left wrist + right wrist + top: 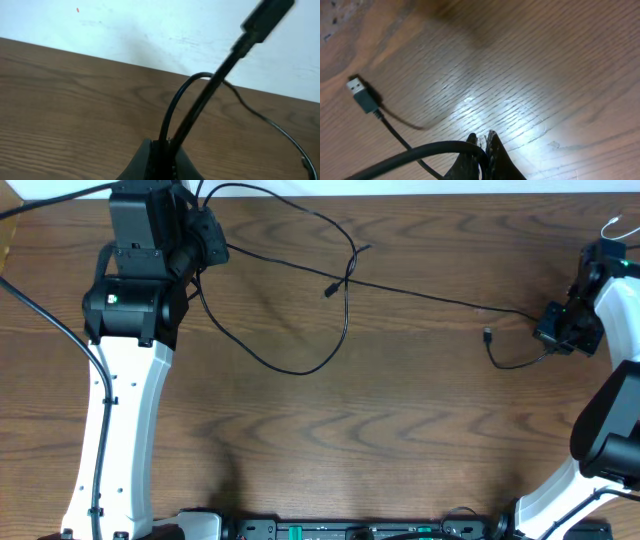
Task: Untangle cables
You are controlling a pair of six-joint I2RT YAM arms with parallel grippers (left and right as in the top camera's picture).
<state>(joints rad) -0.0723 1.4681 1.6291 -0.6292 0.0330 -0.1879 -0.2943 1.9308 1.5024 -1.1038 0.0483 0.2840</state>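
A thin black cable (300, 368) lies in loops across the wooden table and crosses itself near the middle (347, 278). One small dark piece sits by that crossing. My left gripper (207, 242) at the back left is shut on the black cable (200, 107). Two strands rise from its jaws (167, 146), one ending in a plug (265, 15). My right gripper (553, 330) at the far right is shut on the same black cable (420, 150), jaws (485, 137) close above the table. A USB plug (362, 96) lies nearby (487, 335). A thin white loop (612, 225) shows at the right edge.
The pale wall (150, 30) runs right behind the table's back edge (100, 57), close to the left gripper. Thicker black arm wires (45, 310) hang along the left arm. The arms' base rail (350, 530) lines the front edge.
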